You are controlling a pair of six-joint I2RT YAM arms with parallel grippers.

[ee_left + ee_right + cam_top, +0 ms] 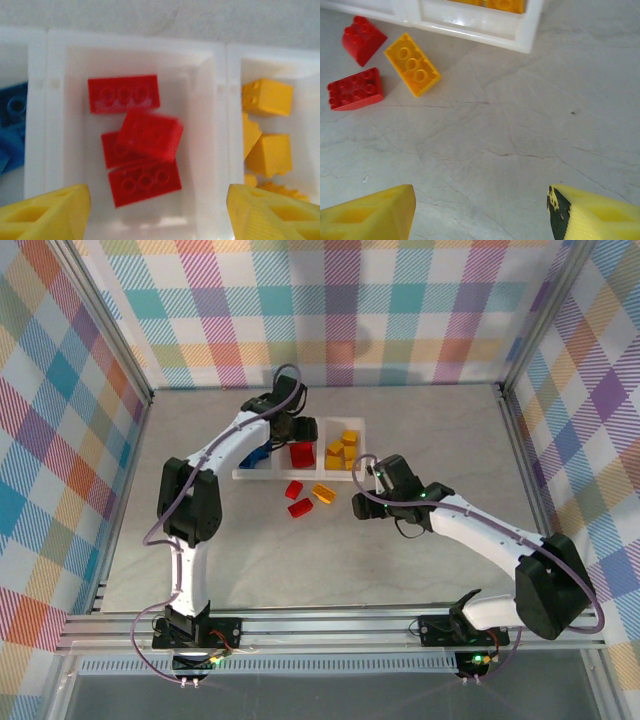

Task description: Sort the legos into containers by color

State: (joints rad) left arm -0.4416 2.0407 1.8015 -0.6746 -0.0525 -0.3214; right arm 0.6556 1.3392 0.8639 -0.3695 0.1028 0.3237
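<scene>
White plastic compartment tray (470, 22) runs along the top edge, with its near wall and one corner visible. Yellow-orange studded bricks (505, 4) sit inside it, cut off by the frame.

On the pale grey veined tabletop (520, 125), outside the tray:
- Orange two-by-four studded plastic brick (412, 64) lies just beside the tray's near wall, flat, studs down, skewed to that wall.
- Small red studded plastic brick (362, 32) is close to the same wall (tilted, one edge raised).
- Second red studded brick (355, 89) lies farther from the tray, studs up.

Right gripper (480, 212) is well apart from the tray, yellow fingers (370, 215) spread wide with tabletop between them.
</scene>
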